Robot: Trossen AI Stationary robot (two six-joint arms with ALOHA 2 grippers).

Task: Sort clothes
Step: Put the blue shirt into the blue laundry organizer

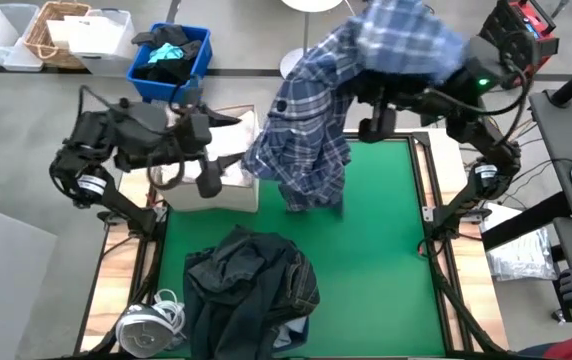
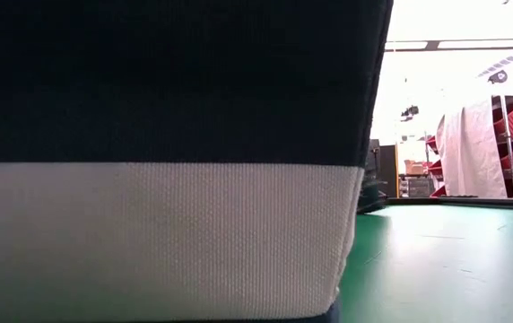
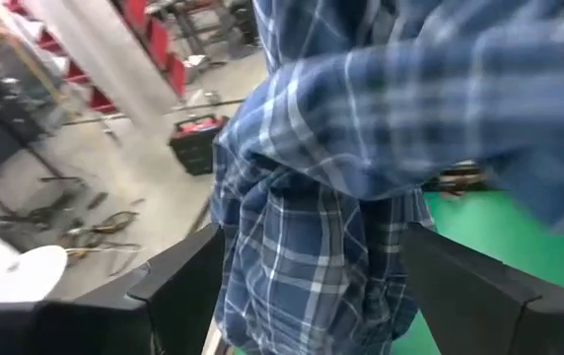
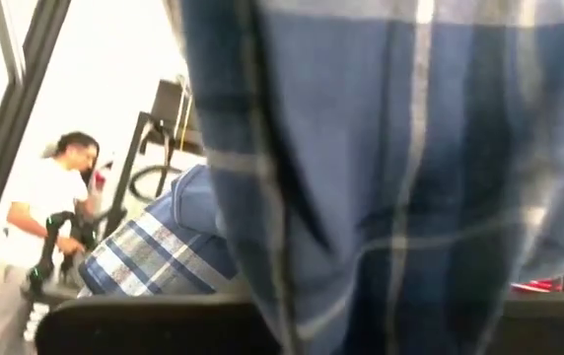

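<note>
Green surface (image 1: 386, 260), mid-sort: plaid shirt (image 1: 311, 130) aloft.
Left gripper (image 1: 209, 180) gapes wide beside the shirt's hanging hem; denim heap (image 1: 251, 285) lies near the front; right gripper (image 1: 378, 125) seems clamped on it, though cloth hides the fingers. Next: grasp the hem with the left gripper.

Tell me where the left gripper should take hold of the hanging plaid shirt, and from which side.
Take the lower free hem of the plaid shirt, coming in from the left side of the table, where the left gripper faces it with its fingers open. The right arm has the shirt raised at the top, so the cloth hangs in loose folds over the green mat, probably easiest to pinch there.
</note>
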